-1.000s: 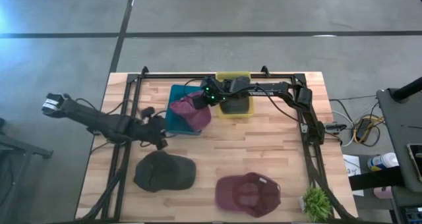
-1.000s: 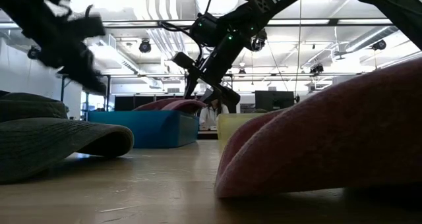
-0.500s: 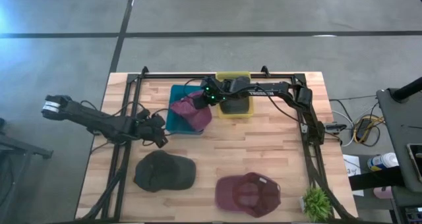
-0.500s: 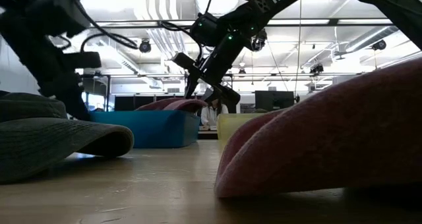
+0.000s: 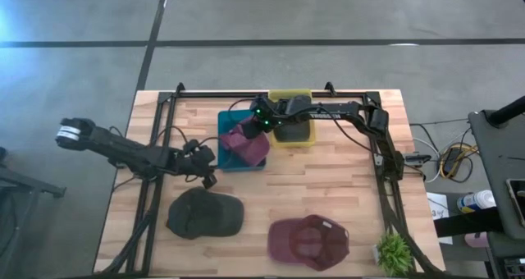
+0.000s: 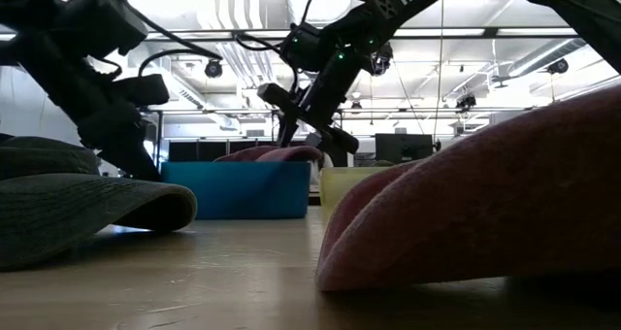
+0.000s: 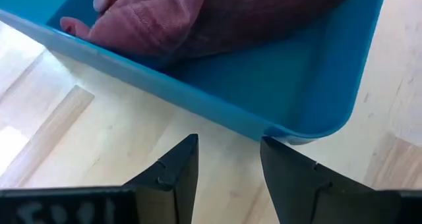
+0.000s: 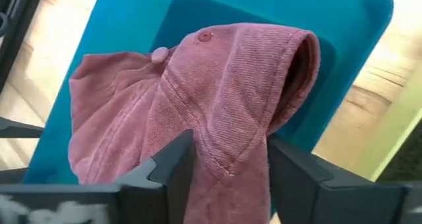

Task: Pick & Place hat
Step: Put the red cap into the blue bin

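Observation:
A maroon corduroy hat (image 8: pixel 217 99) lies in the blue bin (image 5: pixel 230 121), its cloth bunched against the bin's floor. My right gripper (image 8: pixel 227 165) is above the bin (image 6: pixel 238 189) and part open around this hat (image 5: pixel 248 144). My left gripper (image 7: pixel 227 145) is open and low over the table at the bin's left near corner (image 7: pixel 310 128). It shows in the high view (image 5: pixel 210 166) and the low view (image 6: pixel 136 150). A dark hat (image 5: pixel 205 214) and a second maroon cap (image 5: pixel 308 240) rest crown-up on the table's near part. My left gripper meets the blue bin's outer wall (image 7: pixel 224 115) close to its corner with its open fingertips (image 7: pixel 190 145), slanting down from the table's left. The bin stands flat on the table. My right gripper is opening around a bunched part of the maroon hat's crown (image 8: pixel 224 148) between its two fingers (image 8: pixel 173 165), slanting down from above and from the right. The rest of the hat lies slack in the blue bin.
A yellow bin (image 5: pixel 292 95) with something dark inside stands right of the blue one, at the far edge. A black frame (image 5: pixel 382 160) rims the table. A small green plant (image 5: pixel 394 253) is at the near right corner. Bare wood lies between bins and hats.
My left gripper has come down against the blue bin. The bin has slid a little to the right along the table, toward the yellow bin, with the maroon hat still inside. My right gripper has stayed on the hat.

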Robot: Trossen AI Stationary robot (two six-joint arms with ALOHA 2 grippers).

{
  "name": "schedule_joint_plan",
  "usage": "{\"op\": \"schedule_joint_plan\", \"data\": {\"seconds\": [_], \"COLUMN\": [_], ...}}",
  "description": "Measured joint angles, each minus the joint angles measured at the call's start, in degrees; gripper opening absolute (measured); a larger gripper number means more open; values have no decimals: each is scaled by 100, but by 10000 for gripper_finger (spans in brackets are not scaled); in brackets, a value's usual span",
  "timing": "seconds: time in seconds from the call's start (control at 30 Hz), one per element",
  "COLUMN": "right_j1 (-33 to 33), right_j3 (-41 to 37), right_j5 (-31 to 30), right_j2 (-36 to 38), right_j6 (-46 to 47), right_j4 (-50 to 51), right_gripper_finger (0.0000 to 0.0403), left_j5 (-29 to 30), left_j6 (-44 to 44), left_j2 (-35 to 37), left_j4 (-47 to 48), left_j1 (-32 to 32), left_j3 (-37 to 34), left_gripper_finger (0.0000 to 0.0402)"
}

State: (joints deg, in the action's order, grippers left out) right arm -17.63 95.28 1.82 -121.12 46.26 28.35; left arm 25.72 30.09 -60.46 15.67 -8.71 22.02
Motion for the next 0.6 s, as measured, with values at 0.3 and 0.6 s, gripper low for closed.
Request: {"op": "schedule_joint_plan", "data": {"seconds": [0.3, 0.6], "right_j1": [0, -72], "right_j3": [426, 1027], "right_j5": [360, -361], "right_j2": [0, -2], "right_j6": [-1312, -2248], "right_j4": [120, 1988], "right_gripper_finger": [283, 327], "left_j5": [-145, -146], "left_j6": [8, 35], "left_j2": [-97, -97], "left_j4": [-960, -1064], "left_j1": [0, 0], "left_j3": [0, 0], "left_gripper_finger": [158, 158]}}
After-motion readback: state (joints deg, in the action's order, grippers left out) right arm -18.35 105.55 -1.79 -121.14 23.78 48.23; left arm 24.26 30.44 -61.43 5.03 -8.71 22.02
